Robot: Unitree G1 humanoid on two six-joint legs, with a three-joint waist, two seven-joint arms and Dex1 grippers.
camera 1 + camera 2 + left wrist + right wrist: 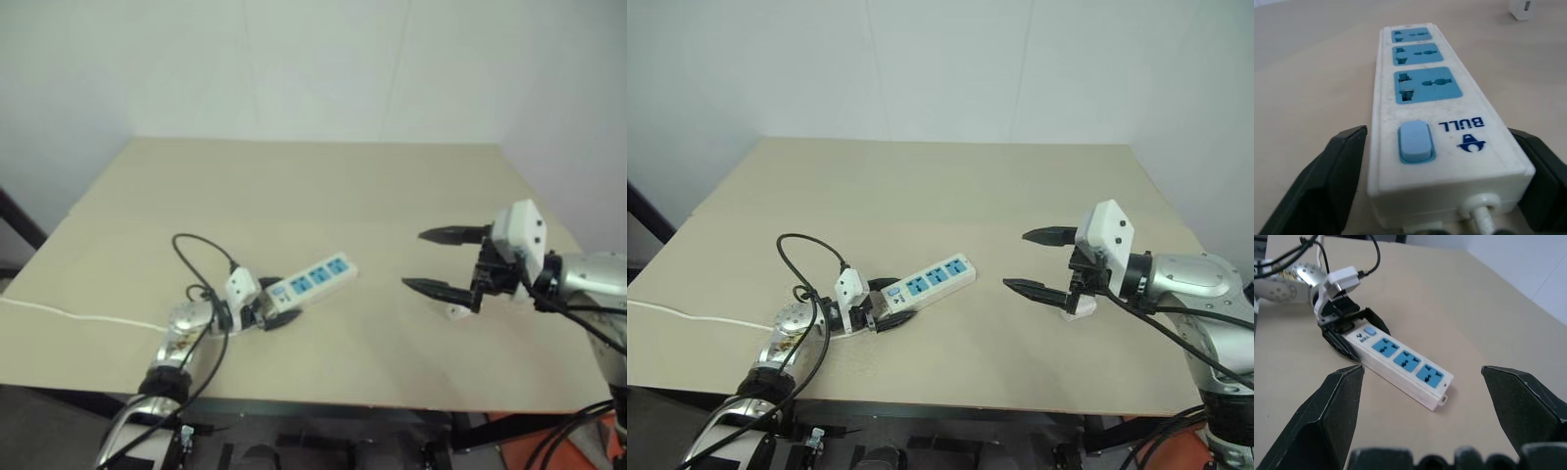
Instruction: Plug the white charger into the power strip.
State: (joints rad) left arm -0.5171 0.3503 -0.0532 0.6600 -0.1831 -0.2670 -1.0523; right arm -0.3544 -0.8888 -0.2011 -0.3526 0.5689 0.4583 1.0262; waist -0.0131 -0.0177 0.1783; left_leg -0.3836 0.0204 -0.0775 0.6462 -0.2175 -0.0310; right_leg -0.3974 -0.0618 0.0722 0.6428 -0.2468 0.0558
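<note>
Plastic, glossy and white, forms the long rectangular power strip [312,281], which lies aslant on the smooth tan surface [313,196] with three blue socket faces and a pale blue switch. The left pincer [884,306] straddles its switch end, fingers spread on either side without pinching. The right pincer [1036,262] hangs released above the surface. Beneath it sits the white charger [1079,308], small, rounded, partly hidden.
</note>
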